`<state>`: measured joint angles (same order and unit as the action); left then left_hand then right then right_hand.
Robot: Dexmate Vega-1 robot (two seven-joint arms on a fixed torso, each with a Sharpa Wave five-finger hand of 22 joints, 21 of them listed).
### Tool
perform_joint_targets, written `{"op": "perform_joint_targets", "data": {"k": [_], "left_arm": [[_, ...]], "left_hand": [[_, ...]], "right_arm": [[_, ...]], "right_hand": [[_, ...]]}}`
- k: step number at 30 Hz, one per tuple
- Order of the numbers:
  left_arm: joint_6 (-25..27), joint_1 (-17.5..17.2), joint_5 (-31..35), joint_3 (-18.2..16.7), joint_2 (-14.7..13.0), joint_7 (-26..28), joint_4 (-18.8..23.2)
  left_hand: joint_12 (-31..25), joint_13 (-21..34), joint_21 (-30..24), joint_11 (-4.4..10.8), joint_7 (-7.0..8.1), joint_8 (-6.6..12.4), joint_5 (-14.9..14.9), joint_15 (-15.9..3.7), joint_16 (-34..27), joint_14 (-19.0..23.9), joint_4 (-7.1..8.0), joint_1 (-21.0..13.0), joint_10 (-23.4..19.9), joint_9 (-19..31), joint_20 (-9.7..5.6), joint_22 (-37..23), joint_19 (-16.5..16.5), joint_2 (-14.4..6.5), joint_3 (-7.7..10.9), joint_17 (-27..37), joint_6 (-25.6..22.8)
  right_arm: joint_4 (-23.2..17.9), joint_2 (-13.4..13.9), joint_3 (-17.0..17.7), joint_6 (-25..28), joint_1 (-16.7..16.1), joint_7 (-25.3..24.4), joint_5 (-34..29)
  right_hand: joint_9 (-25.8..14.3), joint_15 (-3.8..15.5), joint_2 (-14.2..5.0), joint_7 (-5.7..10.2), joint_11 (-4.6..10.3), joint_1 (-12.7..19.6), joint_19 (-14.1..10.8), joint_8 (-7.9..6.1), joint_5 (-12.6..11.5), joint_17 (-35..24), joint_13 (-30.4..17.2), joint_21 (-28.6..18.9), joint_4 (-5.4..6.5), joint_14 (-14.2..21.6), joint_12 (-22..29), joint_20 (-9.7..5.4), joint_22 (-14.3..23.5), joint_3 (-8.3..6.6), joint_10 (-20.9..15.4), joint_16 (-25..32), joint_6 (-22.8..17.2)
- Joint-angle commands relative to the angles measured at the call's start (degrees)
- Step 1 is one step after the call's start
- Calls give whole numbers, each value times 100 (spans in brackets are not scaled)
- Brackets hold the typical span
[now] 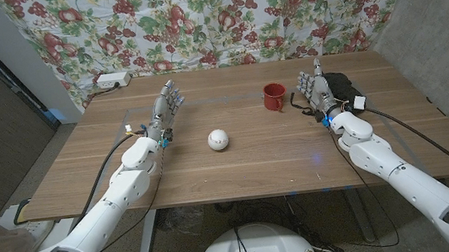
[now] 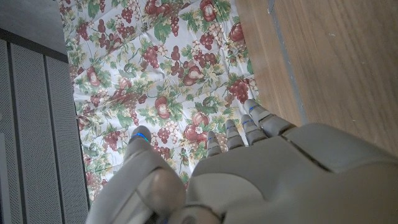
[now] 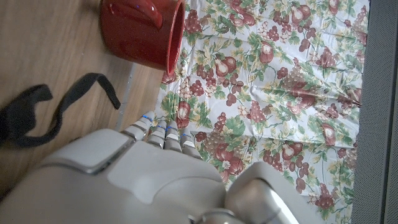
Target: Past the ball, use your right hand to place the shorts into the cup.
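While cup (image 1: 273, 97) sits just beside it, right hand (image 1: 315, 90) empty, fingers straight, together; left hand (image 1: 165, 113) likewise.

Ball (image 1: 218, 139) lies near the tabletop (image 1: 255, 169) centre. Cup (image 1: 273, 97) stands behind and to the right of it. Shorts (image 1: 341, 89) lie right of the cup, partly behind the right hand (image 1: 316, 92). Left hand (image 1: 165, 113) stands left of the ball. Power strip (image 1: 109, 80) sits at the far left corner.

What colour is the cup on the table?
The cup is red. It shows best in the right wrist view.
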<state>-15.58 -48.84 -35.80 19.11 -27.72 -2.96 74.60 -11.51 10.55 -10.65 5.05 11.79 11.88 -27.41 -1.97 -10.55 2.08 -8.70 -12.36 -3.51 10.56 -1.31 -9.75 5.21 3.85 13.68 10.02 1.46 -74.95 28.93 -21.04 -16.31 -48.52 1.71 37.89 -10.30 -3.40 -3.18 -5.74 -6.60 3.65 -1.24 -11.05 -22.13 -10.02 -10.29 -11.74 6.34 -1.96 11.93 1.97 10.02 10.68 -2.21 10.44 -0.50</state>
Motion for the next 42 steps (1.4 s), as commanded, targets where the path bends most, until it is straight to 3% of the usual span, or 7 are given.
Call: {"op": "perform_joint_targets", "data": {"k": [1, 19, 42], "left_arm": [[240, -154, 463, -526, 382, -323, 55], [344, -245, 840, -1009, 704, -658, 65], [201, -108, 1027, -1130, 789, -1036, -230]], "left_hand": [[-27, 25, -37, 53, 47, 22, -29, -184, -26, 47, -17, -65, -7, 30, -9, -32, 42, -25, 38, 30, -2], [-16, 25, -31, 43, 55, -23, -2, -177, -22, 31, -17, -132, 4, 31, -6, -32, 12, -27, 58, 32, 63], [-7, 25, -28, 55, 54, -25, 30, -229, -10, -22, -13, -186, 19, 31, -77, -31, -12, -16, 67, 33, 30]], "right_arm": [[-110, -16, 38, 107, -90, -36, 49], [-256, -12, 73, 5, -195, -85, -3], [-925, 220, 157, -135, -606, -610, -376]], "right_hand": [[-21, -40, -55, -53, -50, -12, 15, -24, -34, -30, -22, -16, 4, 9, 30, 36, 11, 34, 13, 31, -14], [-21, -44, -58, -99, -41, 4, 30, -11, -30, -31, -22, 11, -11, -12, 9, 35, 12, 35, 53, 17, -13], [-20, -38, -13, -104, -43, 98, 100, 4, -36, -28, -22, 51, -82, -110, -23, 9, 12, 34, 142, -9, 35]]}}
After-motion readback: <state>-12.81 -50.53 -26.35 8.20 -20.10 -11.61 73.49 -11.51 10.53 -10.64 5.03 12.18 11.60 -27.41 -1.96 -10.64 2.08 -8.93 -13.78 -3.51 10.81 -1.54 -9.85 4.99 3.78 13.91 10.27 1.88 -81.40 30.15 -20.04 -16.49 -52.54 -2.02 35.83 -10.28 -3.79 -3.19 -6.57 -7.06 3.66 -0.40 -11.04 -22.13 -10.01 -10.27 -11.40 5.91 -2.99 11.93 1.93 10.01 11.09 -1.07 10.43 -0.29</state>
